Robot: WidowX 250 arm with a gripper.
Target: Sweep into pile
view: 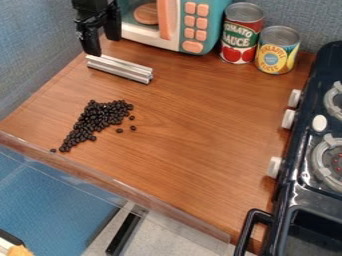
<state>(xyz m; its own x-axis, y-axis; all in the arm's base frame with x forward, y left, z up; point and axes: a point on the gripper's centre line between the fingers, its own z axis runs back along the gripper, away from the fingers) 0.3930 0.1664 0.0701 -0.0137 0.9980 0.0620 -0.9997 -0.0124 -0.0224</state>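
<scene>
Two jaws of the black gripper (103,46) stand apart by the left end of the silver metal bar (120,69), the likely sweeper. It should be gripped squarely, then kept low and level so nothing slips beneath. The black beans (100,117) lie in a slanting wedge on the wooden counter (194,120), a few loose at its right and front tip; short inward strokes, away from the front edge, would suit. The toy microwave (180,22) behind the gripper limits backswing; the toy stove (284,192) is well apart.
</scene>
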